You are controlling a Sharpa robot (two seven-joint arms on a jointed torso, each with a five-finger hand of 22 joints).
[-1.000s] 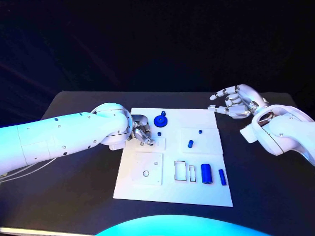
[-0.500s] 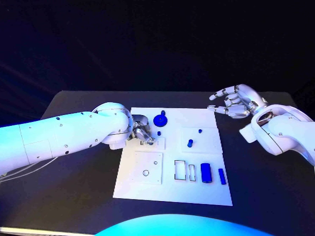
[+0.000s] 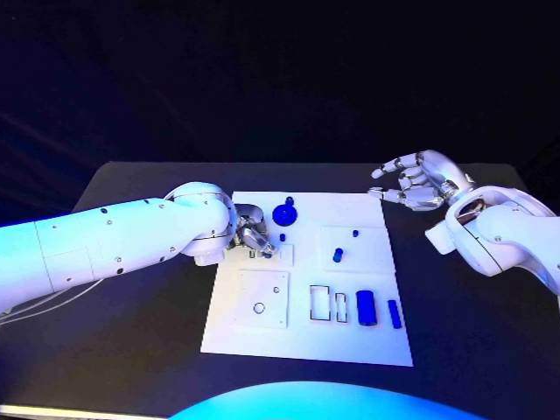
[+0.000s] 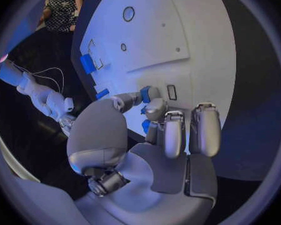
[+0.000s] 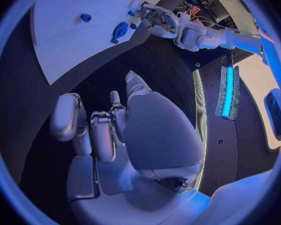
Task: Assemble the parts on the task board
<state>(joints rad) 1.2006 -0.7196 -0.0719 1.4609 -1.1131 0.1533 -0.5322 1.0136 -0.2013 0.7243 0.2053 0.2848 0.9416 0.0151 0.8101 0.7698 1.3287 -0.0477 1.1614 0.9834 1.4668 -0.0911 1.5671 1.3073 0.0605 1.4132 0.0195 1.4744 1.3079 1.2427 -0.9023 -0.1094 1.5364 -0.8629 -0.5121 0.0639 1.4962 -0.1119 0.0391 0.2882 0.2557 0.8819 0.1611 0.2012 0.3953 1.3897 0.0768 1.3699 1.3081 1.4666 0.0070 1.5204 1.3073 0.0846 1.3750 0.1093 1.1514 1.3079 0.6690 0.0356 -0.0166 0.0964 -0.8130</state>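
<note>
Pinching a small blue part [image 4: 145,93] over the task board [image 3: 356,337], the left hand [image 3: 255,236] looks ready to push it in. It must line it up first. The right hand [image 3: 413,181] waits beside the board, fingers apart, holding nothing.

Left robot hand [image 3: 253,236] pinching, right robot hand [image 3: 415,182] curled
</note>
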